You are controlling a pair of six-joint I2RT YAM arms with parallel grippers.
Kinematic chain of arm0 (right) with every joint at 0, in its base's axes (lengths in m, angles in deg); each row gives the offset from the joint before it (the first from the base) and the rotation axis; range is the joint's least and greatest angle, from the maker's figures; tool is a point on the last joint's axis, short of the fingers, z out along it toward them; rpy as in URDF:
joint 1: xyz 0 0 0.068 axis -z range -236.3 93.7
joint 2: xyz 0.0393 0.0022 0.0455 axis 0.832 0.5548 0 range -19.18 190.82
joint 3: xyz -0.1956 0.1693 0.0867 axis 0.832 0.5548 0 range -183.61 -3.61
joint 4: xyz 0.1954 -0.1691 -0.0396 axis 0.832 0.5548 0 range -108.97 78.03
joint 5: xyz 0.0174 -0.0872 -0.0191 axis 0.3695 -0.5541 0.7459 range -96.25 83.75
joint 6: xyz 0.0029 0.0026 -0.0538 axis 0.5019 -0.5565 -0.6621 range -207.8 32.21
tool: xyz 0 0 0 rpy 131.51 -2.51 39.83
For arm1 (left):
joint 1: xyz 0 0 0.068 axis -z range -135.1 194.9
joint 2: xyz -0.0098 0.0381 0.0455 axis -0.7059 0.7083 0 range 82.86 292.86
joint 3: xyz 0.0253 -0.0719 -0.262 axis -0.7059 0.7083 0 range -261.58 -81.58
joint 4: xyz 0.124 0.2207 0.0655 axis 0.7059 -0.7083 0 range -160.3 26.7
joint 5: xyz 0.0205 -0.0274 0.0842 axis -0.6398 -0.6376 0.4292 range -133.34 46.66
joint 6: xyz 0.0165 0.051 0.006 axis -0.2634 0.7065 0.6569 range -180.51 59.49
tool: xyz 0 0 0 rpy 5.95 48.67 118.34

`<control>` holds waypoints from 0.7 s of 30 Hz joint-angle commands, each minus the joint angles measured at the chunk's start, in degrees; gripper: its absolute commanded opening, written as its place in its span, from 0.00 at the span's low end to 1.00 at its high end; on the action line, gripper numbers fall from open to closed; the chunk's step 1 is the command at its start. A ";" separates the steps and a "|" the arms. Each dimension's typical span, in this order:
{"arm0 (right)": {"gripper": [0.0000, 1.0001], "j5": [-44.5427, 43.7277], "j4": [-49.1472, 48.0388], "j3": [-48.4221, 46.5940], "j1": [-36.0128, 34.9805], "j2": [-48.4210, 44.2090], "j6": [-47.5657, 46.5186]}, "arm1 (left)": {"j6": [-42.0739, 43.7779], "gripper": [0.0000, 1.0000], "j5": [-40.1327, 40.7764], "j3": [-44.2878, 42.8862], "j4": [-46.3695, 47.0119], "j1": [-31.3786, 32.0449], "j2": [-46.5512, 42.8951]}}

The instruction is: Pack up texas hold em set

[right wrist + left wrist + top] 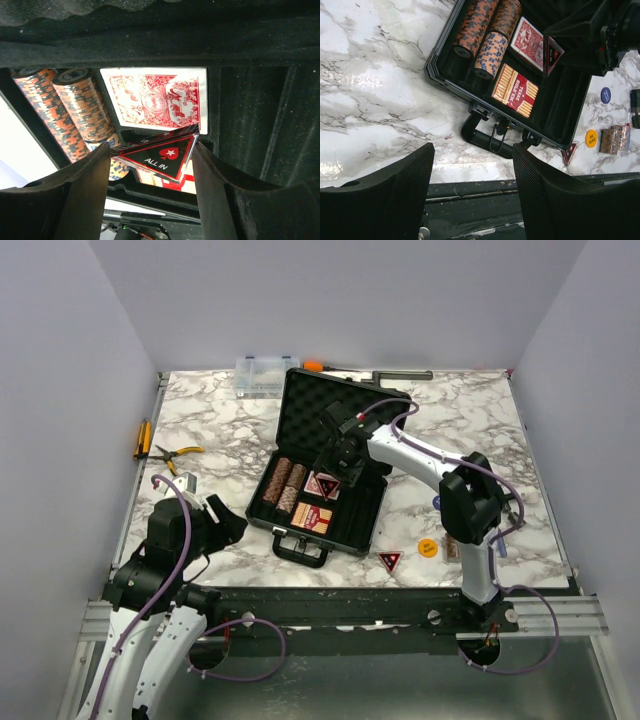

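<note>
The right gripper [150, 152] pinched the triangular token [161, 157] by its edges over the case [250, 115]. It looked thin, stiff, probably slick. The left gripper [472, 155] hung spread, empty.

Robot lab cell: plain white walls [330, 300] box in marble-print table [220, 430] (arms [425, 458] bolted to aluminium rail [560, 615]).

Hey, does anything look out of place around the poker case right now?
Yes: a red triangle token, an orange round token and a small chip stack lie on the table beside the open case, outside it.
</note>
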 commanded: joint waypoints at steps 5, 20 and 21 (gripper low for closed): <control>0.53 -0.74 -0.51 -3.51 -0.73 3.69 0.80 | 0.43 0.64 -0.57 0.66 0.69 -1.11 -0.96; 0.53 -1.58 0.19 -4.56 -0.79 6.48 0.27 | 0.43 0.64 -0.66 0.68 0.69 -1.57 -0.91; 0.53 -1.84 0.45 -4.86 -0.84 6.61 0.27 | 0.44 0.64 -0.66 0.62 0.68 -1.57 -0.96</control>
